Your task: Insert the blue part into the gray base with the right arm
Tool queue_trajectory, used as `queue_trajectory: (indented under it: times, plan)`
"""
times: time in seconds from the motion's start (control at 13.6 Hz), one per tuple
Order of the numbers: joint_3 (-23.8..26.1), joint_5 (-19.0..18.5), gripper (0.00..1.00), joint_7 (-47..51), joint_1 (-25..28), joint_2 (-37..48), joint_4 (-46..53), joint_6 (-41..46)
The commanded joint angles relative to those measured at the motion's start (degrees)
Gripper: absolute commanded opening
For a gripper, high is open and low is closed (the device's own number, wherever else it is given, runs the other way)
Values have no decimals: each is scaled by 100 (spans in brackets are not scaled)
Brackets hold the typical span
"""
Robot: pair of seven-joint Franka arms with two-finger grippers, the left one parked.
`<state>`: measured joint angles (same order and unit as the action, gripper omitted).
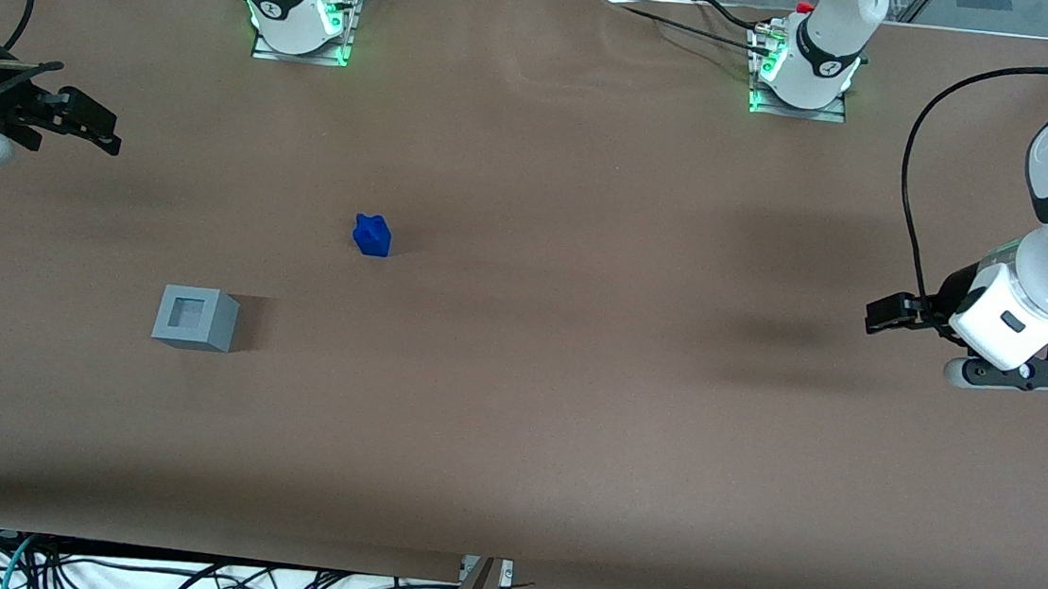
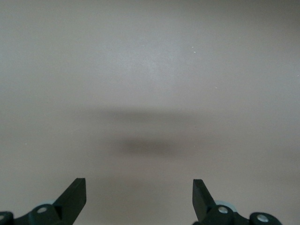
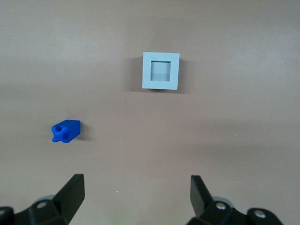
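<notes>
Two task pieces lie apart on the brown-covered bench point(image 1: 571, 412): a small bright-blue plastic block with a notched, stepped top point(image 1: 373, 235) and a light-gray plastic cube with a square recess in its top face point(image 1: 195, 318). The blue block sits farther from the front camera than the gray cube and somewhat more toward the middle of the bench; bare brown surface separates them, and neither touches the other. The gray cube stands flat with its recess facing up and nothing in it. From the right wrist camera the blue block point(image 3: 65, 131) lies on its side, its notched face turned toward the lens, while the gray cube point(image 3: 161, 71) is seen squarely from above, its recess open.

The white jointed right arm's black two-finger gripper point(image 1: 74, 122) hangs above the bench at the working arm's end, well apart from both pieces and farther from the front camera than either of them. In the right wrist view the gripper point(image 3: 136, 194) has its fingers point(image 3: 72, 192) spread wide, with nothing between them but the bare bench.
</notes>
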<state>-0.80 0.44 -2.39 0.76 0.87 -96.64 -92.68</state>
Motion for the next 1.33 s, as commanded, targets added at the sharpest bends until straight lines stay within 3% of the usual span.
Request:
queue_trajectory:
  times: [0.0,1.25]
  plan:
    - [1,35,100,11,3,-60,172,145]
    - [1,18,100,-16,11,-104,154,267]
